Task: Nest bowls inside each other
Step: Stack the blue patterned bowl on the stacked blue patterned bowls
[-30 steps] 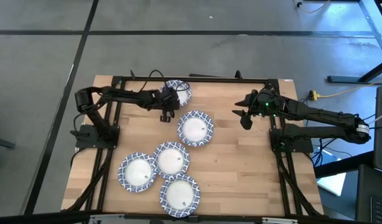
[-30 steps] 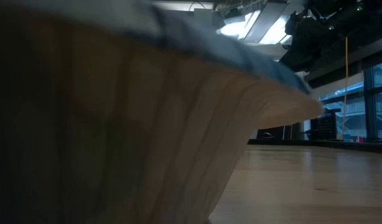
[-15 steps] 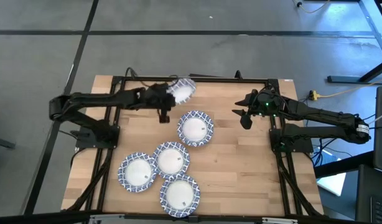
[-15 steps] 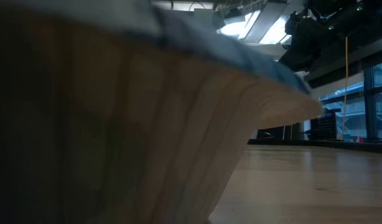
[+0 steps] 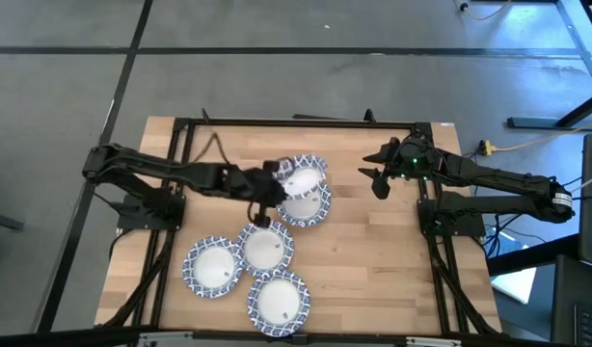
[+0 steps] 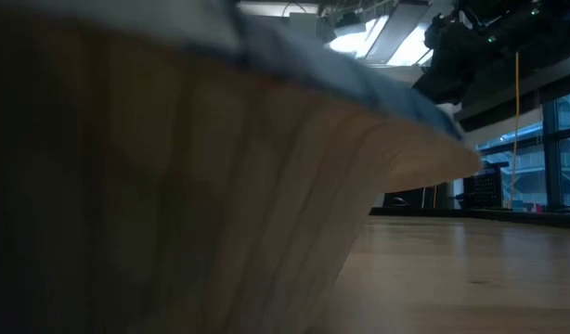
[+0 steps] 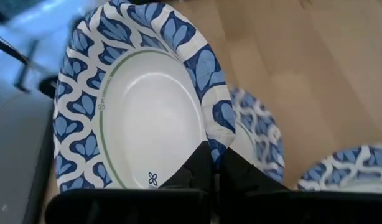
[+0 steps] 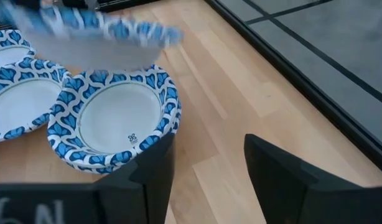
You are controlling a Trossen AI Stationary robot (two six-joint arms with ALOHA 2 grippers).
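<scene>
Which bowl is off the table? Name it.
The bowl pinched by its rim in the left gripper, held tilted above the bowl nearest the right arm. The other four lie flat on the table.

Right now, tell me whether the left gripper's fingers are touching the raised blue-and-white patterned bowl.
Touching. The left wrist view shows the dark fingers clamped on the rim of the raised blue-and-white patterned bowl, one on either side.

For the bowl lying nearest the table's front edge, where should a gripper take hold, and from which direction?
Judging by its pose, take the front bowl by its patterned rim, coming down from above with one finger inside and one outside. It sits upright and open, and its rim is thin and flared. The side facing the table's front edge looks best: the neighbouring bowl crowds the far side. The left gripper holds its bowl in just this rim pinch.
</scene>
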